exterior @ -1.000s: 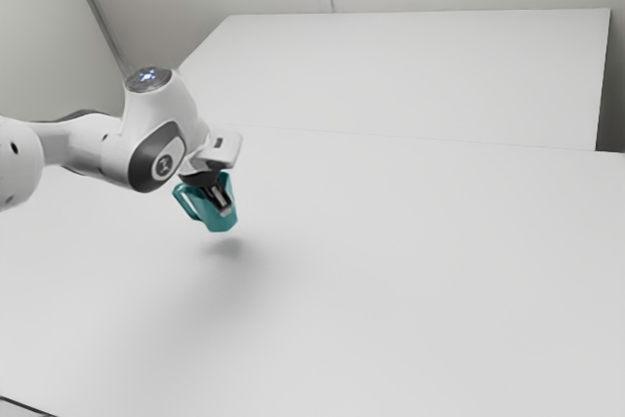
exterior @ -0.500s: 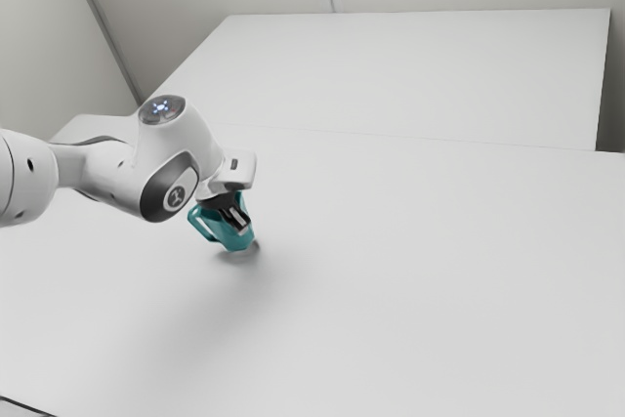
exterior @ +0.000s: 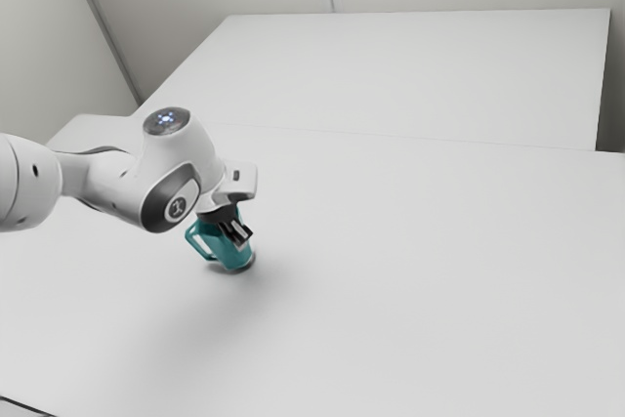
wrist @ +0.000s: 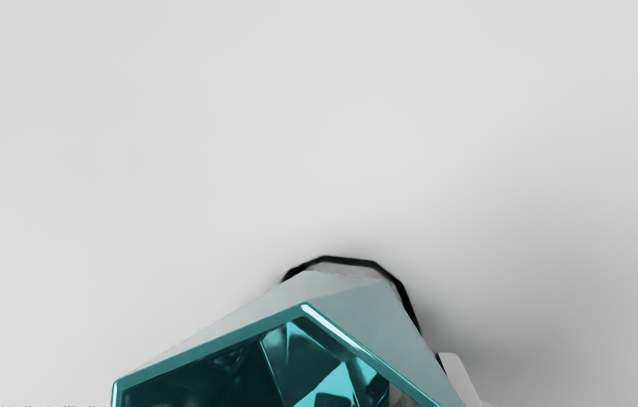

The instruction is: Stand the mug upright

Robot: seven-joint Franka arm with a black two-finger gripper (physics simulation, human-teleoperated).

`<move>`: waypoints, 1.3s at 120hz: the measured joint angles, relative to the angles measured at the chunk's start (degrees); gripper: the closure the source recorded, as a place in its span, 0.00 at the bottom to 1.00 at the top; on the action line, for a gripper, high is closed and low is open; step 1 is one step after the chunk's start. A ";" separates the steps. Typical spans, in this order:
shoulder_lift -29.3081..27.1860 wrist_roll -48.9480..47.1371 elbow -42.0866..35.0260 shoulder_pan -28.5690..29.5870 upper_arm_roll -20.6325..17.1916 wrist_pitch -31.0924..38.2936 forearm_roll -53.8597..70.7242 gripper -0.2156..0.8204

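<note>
My gripper (exterior: 240,233) is shut on the wall of the teal mug (exterior: 227,255) in the exterior view, left of centre. The mug leans a little, opening up toward my hand, its handle toward the exterior view's left and its base at the table surface. In the wrist view the angular mug (wrist: 375,308) shows its rim, dark inside and black-edged base. There my gripper (wrist: 422,389) has one finger outside the wall and a bit of the other inside the rim. The mug is cut off by the bottom edge there.
A white table (exterior: 420,271) extends around the mug. Behind it in the exterior view stands another white surface (exterior: 410,70), with pale walls beyond. A dark-edged object (exterior: 21,405) lies at the exterior view's lower left corner.
My hand has come down and toward the exterior view's right with the mug, which hung above the table a second ago. Over the last half second the mug has sunk slightly.
</note>
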 joint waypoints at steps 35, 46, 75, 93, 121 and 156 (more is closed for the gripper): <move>0.69 -1.68 0.09 -0.04 0.02 -0.14 -0.15 0.91; 0.63 -1.90 0.20 -0.07 0.04 -0.19 -0.28 0.88; 0.53 -2.32 0.27 -0.07 0.05 -0.32 -0.38 0.78; 0.42 -2.49 0.52 -0.06 0.05 -0.35 -0.39 0.71; 0.05 -2.53 1.21 -0.06 0.04 -0.51 -0.34 0.64; -2.87 -2.71 1.69 0.04 -0.61 -2.97 -0.35 0.61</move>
